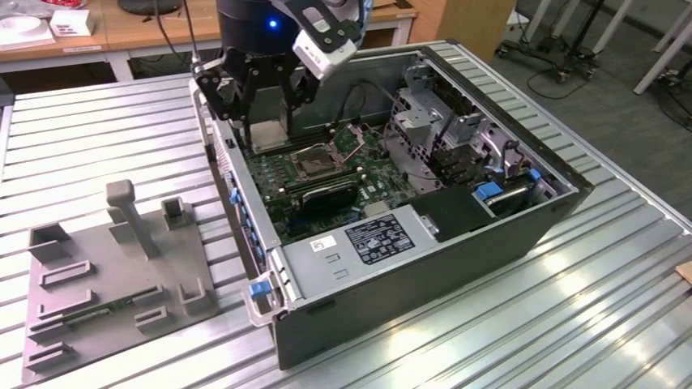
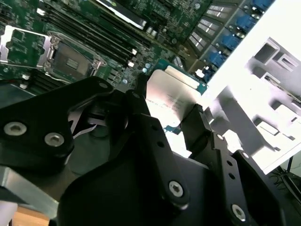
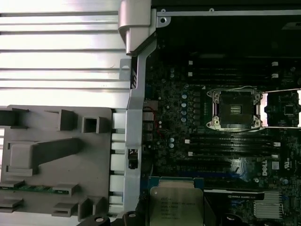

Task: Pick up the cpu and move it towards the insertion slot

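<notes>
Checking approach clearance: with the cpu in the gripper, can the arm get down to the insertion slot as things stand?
Probably yes. The gripper holds the cpu above the motherboard, and the insertion slot sits uncovered, its bracket swung aside. Nothing lies over it; the case wall stands close by.

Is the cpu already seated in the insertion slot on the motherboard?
No: in the first wrist view the cpu is held in the claw, apart from the insertion slot, whose dark centre lies bare.
</notes>
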`<control>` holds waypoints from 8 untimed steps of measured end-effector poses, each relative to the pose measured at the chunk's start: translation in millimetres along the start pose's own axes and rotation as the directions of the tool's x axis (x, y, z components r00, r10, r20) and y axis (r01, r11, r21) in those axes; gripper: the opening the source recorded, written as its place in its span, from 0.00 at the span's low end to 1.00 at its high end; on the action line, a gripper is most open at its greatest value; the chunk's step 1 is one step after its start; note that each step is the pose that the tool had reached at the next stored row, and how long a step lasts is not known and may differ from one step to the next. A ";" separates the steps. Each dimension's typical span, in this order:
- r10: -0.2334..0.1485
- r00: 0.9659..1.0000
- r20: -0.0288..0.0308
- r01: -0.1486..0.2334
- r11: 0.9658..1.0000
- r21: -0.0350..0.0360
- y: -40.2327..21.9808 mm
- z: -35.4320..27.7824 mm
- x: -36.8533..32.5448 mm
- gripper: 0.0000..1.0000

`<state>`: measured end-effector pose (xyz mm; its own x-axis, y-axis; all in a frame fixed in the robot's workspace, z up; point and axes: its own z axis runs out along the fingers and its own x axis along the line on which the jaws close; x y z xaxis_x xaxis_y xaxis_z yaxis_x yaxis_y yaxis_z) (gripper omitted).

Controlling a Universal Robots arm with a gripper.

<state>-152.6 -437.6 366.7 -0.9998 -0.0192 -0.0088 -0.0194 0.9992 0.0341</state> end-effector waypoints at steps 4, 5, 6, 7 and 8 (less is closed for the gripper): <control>0.000 1.000 0.000 0.000 1.000 0.000 -0.2 0.1 -8.6 0.54; 0.000 1.000 0.000 0.000 1.000 0.000 -0.2 0.1 -10.8 0.54; 0.000 1.000 0.000 0.000 1.000 0.000 -0.2 0.1 -12.8 0.54; 0.000 1.000 0.000 0.000 1.000 0.000 -0.3 0.1 -14.9 0.54; 0.000 1.000 0.000 0.000 1.000 0.000 -0.3 0.2 -17.1 0.54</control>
<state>-135.5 -437.6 366.7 -0.9998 -0.0191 -0.0088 -0.0194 0.9992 0.0341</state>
